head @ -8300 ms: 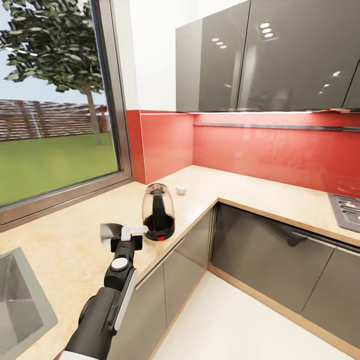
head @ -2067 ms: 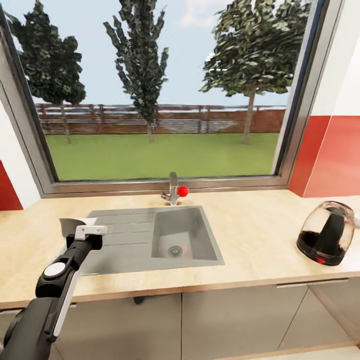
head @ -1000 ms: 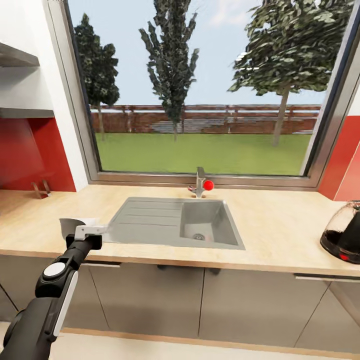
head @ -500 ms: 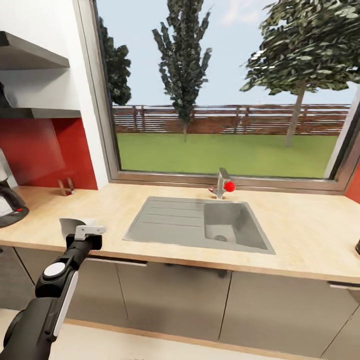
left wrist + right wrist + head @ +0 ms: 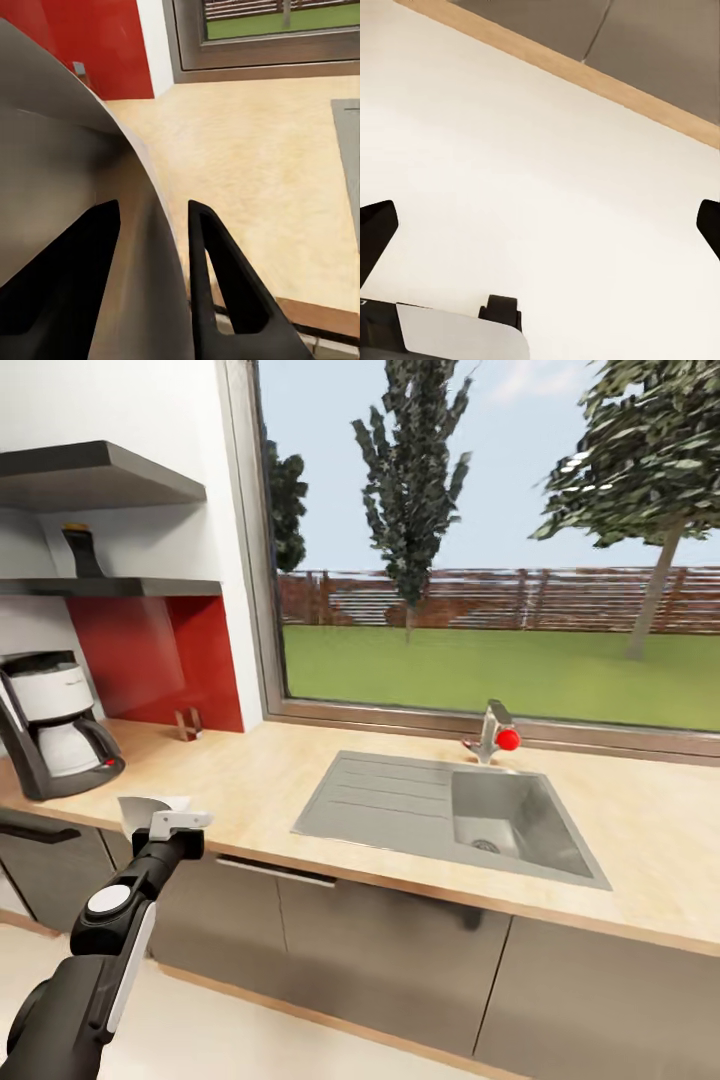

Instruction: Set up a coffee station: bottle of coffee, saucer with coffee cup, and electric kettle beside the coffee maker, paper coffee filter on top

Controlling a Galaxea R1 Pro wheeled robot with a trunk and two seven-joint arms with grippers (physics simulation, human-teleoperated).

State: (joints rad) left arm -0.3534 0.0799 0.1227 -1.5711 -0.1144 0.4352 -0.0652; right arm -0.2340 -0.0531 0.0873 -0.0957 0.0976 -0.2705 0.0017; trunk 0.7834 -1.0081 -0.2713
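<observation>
While the head view gives us the whole worktop, the wrist views add detail it lacks. On head cam we note the left gripper (image 5: 160,815) raised at lower left, over the front edge of the long light wood-coloured kitchen countertop (image 5: 250,780) w/ dark grey cabinet fronts, pinching a grey-looking wedge-shaped sheet, the paper coffee filter (image 5: 142,809). Left wrist cam confirms: two black fingers (image 5: 217,292) pressed onto the curved sheet (image 5: 67,195), which blocks approx. half that view; bare worktop (image 5: 255,172) lies beyond.

Tall black drip coffee maker (image 5: 55,725) w/ white filter housing and red switch stands on the countertop at far left, close to the gripper. Above it, a small dark bottle of coffee (image 5: 82,550) sits on the thin black kitchen shelf (image 5: 120,587); cap colour hard to tell.

Right wrist cam shows the right gripper (image 5: 540,225) spread wide, black fingertips (image 5: 375,232) at opposite edges, over pale cream floor (image 5: 532,172) near a wood-toned plinth (image 5: 585,71).

Other items: grey inset sink (image 5: 450,815) w/ drainboard mid-counter, metal tap w/ red knob (image 5: 495,732) behind it, small rack-like object (image 5: 187,723) against the red backsplash (image 5: 150,655), large window (image 5: 480,540) onto lawn and trees.
</observation>
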